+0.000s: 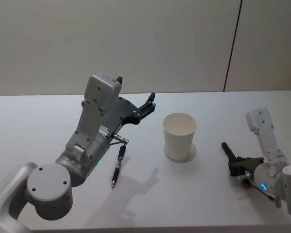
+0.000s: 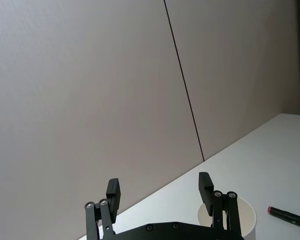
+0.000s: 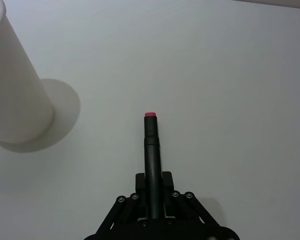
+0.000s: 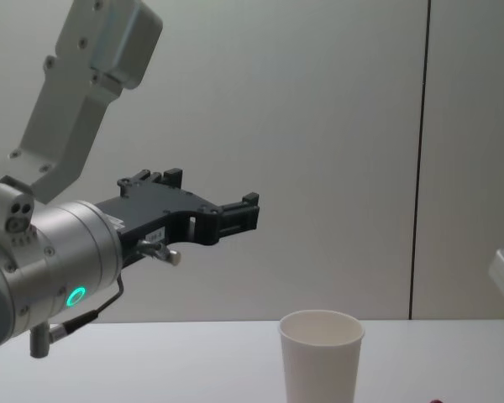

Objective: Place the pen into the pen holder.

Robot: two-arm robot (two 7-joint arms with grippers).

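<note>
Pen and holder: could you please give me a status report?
Right gripper low beside pen holder, jaws shut on red-tipped pen. Left gripper raised, jaws open. Pen holder upright. Second pen on table, clear of path.

The chest view's lower edge cuts off the base of the pen holder (image 4: 321, 357). The right gripper (image 3: 153, 179) hides the rear of the pen (image 3: 151, 140).

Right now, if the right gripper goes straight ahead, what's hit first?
Looks free as far as shown: right gripper, shut on the red-tipped pen, points across bare table; pen holder sits off its line.
</note>
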